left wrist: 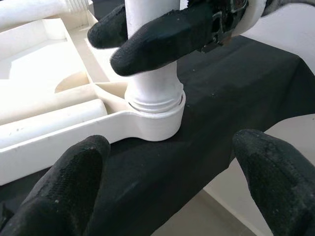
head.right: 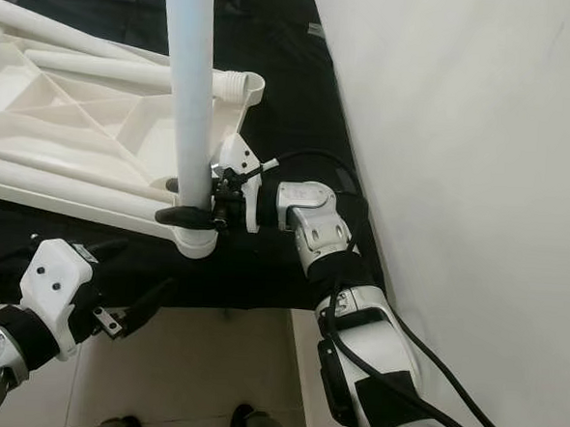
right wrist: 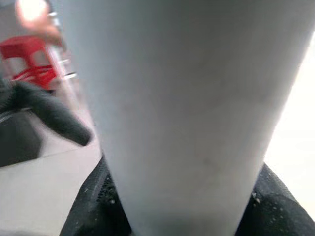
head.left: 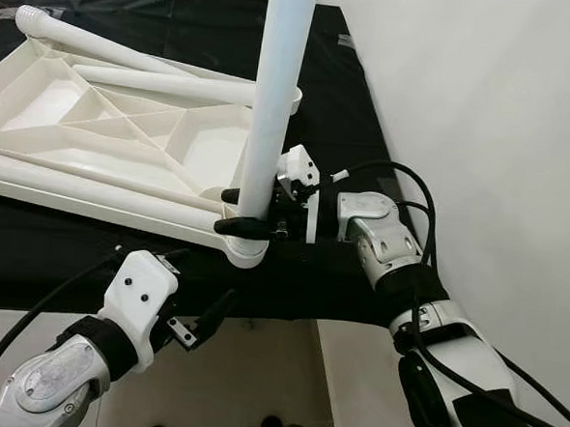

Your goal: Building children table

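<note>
A plain white wall (head.left: 485,100) is running along the right. Pale floor tiles (head.left: 255,386) are showing nearest the camera. In the right wrist view, a red stool (right wrist: 29,61) is standing blurred far off.

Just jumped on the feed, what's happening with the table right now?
The white tabletop lies upside down on a black cloth. The right gripper is clamped on an upright white leg just above the corner socket it stands in. The left gripper hangs open off the table's near edge, pointed at that socket. Three more legs lie loose in the tabletop's underside.
</note>
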Controlling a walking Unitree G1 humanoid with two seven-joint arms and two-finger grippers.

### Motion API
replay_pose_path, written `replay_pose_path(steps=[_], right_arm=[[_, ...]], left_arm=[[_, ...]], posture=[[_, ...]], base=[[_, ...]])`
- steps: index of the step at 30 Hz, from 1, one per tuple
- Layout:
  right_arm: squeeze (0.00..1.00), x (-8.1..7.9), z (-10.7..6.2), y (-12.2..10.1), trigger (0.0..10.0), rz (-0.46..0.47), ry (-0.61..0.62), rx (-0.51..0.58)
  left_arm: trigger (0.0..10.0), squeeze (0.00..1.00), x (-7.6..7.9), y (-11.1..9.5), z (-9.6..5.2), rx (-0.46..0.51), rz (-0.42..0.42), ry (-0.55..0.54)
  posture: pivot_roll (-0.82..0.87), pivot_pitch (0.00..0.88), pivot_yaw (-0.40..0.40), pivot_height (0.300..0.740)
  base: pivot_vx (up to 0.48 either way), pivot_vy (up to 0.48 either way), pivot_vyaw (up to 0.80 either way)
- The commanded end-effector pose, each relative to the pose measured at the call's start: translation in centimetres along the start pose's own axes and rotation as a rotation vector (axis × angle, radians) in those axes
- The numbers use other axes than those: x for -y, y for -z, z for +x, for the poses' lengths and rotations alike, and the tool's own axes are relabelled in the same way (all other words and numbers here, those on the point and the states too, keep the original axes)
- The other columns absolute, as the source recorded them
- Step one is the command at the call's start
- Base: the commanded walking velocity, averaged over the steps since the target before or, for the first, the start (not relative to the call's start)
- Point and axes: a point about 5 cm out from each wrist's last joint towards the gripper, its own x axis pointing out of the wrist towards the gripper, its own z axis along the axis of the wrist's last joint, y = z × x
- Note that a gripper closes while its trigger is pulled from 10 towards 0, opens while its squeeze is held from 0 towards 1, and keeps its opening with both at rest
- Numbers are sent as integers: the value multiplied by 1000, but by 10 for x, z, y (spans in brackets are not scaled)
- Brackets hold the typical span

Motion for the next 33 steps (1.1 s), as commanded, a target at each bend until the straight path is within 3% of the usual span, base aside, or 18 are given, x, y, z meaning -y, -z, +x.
replay_pose_path(steps=[1,2,3,4,5,7,8,16,17,20,21,22,29,30,31,33], right_arm=[[0,2,-4,12,0,50,83,-34],[0,2,-4,12,0,50,83,-34],[0,4,-7,20,0,88,202,-59],[0,-16,-6,42,0,141,409,-126],[0,-16,-6,42,0,141,409,-126],[0,-49,-12,60,0,201,650,-201],[0,-56,-13,61,0,209,690,-212],[0,-35,-1,53,0,166,652,-172],[0,-30,1,49,10000,145,645,-155],[0,-28,4,37,10000,114,626,-120],[776,-30,5,30,10000,121,595,-91],[1000,-30,5,26,10000,132,569,-73],[1000,-14,4,8,10000,71,422,-15],[0,-13,5,4,10000,56,336,8],[0,-13,5,4,10000,56,336,8],[0,-11,6,-2,10000,36,212,35]], left_arm=[[10000,0,4,3,-1,-11,-8,10],[10000,0,4,3,-1,-11,-8,10],[10000,0,4,3,-2,-12,-8,11],[10000,0,4,3,-2,-14,-7,16],[10000,0,4,3,-2,-14,-7,16],[10000,0,5,2,-2,-18,-4,25],[10000,0,5,2,-2,-18,-4,28],[10000,0,3,1,0,-9,-1,28],[10000,0,3,1,0,-10,1,25],[10000,0,2,1,0,-11,5,23],[10000,0,2,1,0,-10,5,23],[10000,0,2,1,0,-10,6,25],[10000,0,4,1,1,-9,2,28],[10000,0,3,1,1,-9,2,24],[10000,0,3,1,1,-9,2,24],[10000,0,3,1,0,-9,2,18]], posture=[[169,237,-165,740],[169,237,-165,740],[172,236,-171,740],[173,253,-167,740],[173,253,-167,740],[162,246,-163,740],[162,246,-163,740],[176,237,-156,740],[179,234,-152,740],[178,233,-150,740],[174,231,-151,740],[174,231,-151,740],[178,233,-157,740],[181,235,-160,740],[181,235,-160,740],[184,235,-162,740]], base=[[0,0,0],[0,0,0],[0,0,0],[0,0,0],[0,0,0],[0,0,0],[0,0,0],[0,0,0],[0,0,0],[0,0,0],[0,0,0],[0,0,0],[0,0,0],[0,0,0],[0,0,0],[0,0,0]])
